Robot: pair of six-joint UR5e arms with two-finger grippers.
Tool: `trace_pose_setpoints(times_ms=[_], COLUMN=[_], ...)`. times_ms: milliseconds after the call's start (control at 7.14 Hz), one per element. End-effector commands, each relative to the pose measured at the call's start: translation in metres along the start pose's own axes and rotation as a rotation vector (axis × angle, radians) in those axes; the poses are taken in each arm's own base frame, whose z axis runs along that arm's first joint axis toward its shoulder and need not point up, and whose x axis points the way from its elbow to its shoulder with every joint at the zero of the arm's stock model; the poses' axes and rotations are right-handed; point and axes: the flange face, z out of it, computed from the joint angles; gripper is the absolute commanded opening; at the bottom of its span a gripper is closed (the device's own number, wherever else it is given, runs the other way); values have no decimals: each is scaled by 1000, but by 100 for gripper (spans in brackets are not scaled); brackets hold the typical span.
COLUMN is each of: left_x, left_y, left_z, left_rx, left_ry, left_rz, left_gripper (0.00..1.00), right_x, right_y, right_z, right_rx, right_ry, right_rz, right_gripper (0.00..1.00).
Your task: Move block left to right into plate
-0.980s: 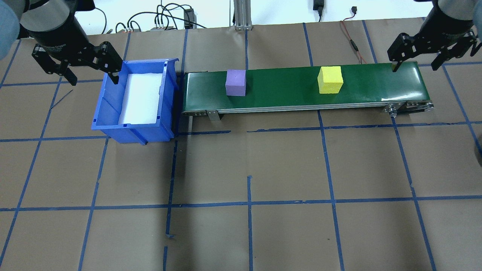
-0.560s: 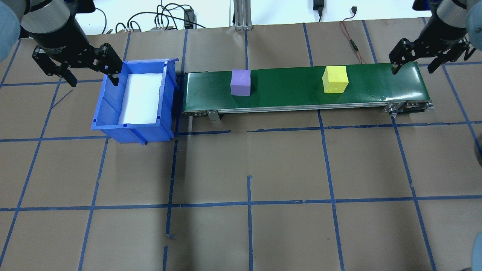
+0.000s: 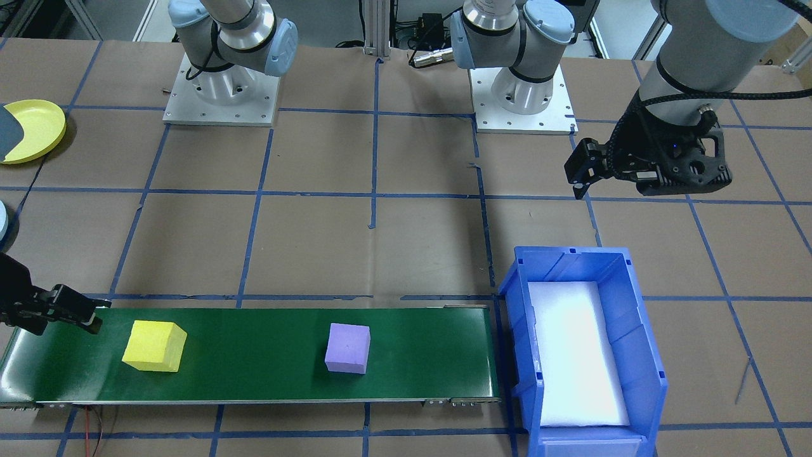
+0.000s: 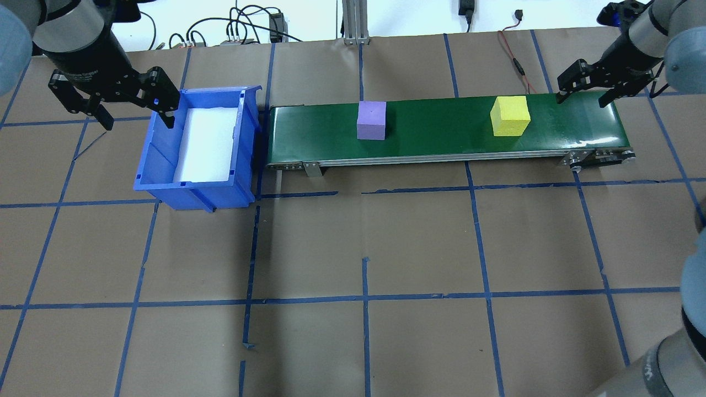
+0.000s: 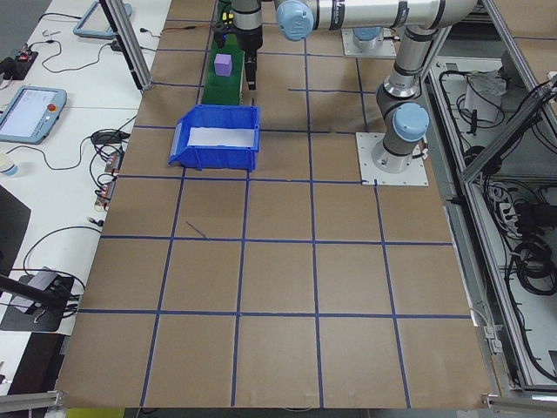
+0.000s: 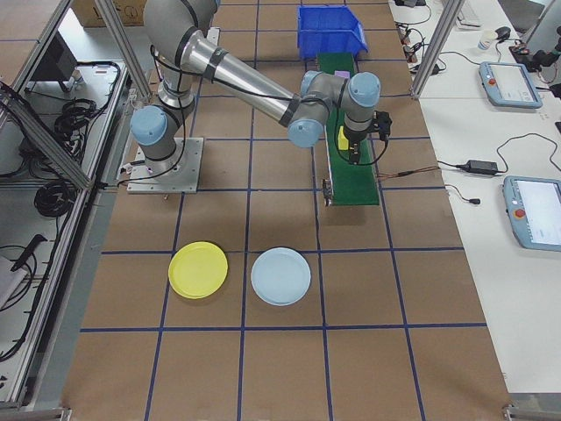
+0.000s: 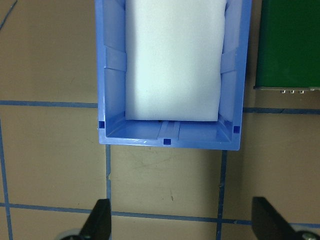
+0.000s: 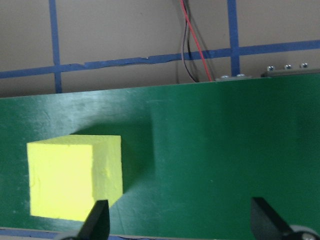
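A green conveyor (image 4: 441,132) is seen lying across the far part of the surface (image 4: 364,248) in the overhead view, with a blue bin (image 4: 198,149) set just off its 9 o'clock end. Two blocks are carried on the belt: a purple block (image 4: 371,120) toward the 9 o'clock end and a yellow block (image 4: 510,116) toward the 3 o'clock end, well apart from each other. The right end effector (image 4: 587,88) is held over the belt's 3 o'clock end, just beside the yellow block at its 2 o'clock; its fingers are spread and nothing is gripped between them. In the right wrist view the yellow block (image 8: 75,177) is seen at lower left on the green belt, beside the left fingertip and not between the two. The left end effector (image 4: 132,107) is held at the far 9 o'clock corner of the bin, its fingers also spread and empty; in the left wrist view the bin (image 7: 170,75), lined in white, is seen ahead of the fingertips. The yellow plate (image 6: 198,269) is seen in the right side view on the surface at the robot's right, well apart from the conveyor, with a pale blue plate (image 6: 280,276) just beside it. In the front-facing view the yellow plate (image 3: 38,130) is partly hidden at the 9 o'clock edge. No block is seen in either plate.
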Motion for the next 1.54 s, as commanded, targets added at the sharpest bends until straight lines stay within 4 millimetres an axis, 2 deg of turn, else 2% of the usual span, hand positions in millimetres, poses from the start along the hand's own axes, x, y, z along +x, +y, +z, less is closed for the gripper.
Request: trace_pose_setpoints(times_ms=[0,280,1120,1260,1400], left_x=[2,3,3,3,3], left_y=[3,4,4,4,4], left_z=[9,10,10,9,10], left_rx=[-18,-18,-18,-18,-18], left_ry=[1,2,2,2,2], left_rz=[1,5,5,5,5], left_gripper=[100,100,100,100,100], right_x=[-2,3,6,7,9], right_y=[-2,-8,-9,-10,-9], right_z=[4,17,29,34,36], right_rx=[15,31,28,20,13], right_ry=[-39,-35,-36,-36,-25], right_rz=[-7,-10,-6,-8,-10], right_gripper=[100,100,99,95,83])
